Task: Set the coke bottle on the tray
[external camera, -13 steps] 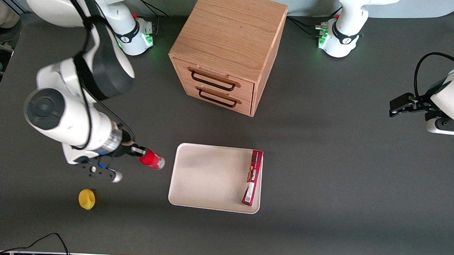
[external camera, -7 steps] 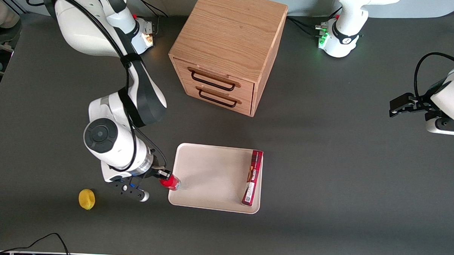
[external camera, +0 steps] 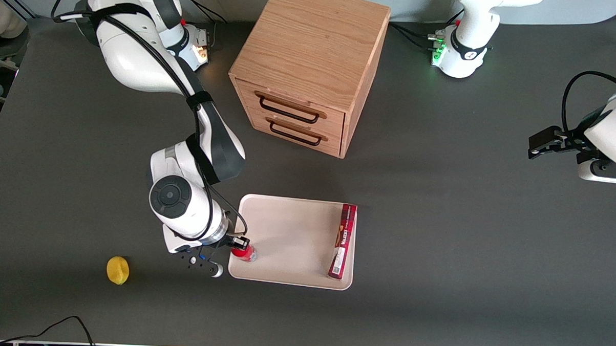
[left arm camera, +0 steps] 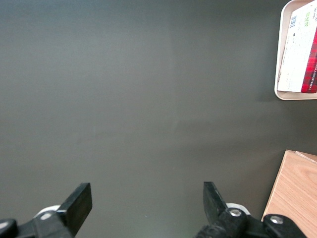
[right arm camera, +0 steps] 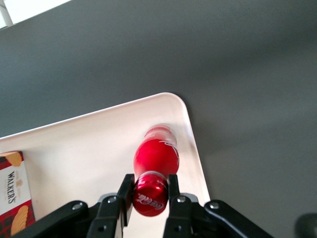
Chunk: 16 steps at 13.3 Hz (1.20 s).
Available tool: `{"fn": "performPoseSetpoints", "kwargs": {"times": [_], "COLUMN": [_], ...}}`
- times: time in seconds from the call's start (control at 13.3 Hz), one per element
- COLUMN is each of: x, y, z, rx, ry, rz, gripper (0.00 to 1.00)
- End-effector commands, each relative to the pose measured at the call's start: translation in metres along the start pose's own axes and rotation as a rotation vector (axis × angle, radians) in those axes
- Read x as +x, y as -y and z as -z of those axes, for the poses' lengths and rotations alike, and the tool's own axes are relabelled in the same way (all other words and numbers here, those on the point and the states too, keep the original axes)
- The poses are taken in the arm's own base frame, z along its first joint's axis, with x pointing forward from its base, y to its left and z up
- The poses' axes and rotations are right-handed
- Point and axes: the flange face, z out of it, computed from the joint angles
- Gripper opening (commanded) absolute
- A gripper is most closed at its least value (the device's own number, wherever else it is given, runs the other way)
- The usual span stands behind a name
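**Bottle over the tray, not yet released**

Front view: the gripper (external camera: 240, 245) holds the coke bottle (external camera: 245, 252) over the tray (external camera: 291, 213), near its corner.

Right wrist view: the fingers (right arm camera: 125, 193) clamp the cap; whether the base touches is unclear. Releasing remains.

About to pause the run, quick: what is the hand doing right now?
Right hand: shut on the coke bottle by its cap, over the tray near its corner.

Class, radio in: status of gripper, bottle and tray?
Gripper shut on coke bottle cap, over tray corner nearest lemon. Biscuit box apart.
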Motion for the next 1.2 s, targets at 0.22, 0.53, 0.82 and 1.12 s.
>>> {"fn": "performPoseSetpoints", "kwargs": {"times": [0.22, 0.53, 0.82, 1.12], "x": [0.004, 0.005, -0.017, -0.041], "y": [0.006, -0.006, -0.072, -0.193], "z": [0.006, 0.041, 0.095, 0.149], "rx": [-0.008, -0.014, -0.07, -0.063], "ry": [-0.045, -0.029, 0.082, 0.131], "rz": [-0.009, -0.006, 0.124, 0.272], "gripper": [1.0, 1.0, 1.0, 1.0]}}
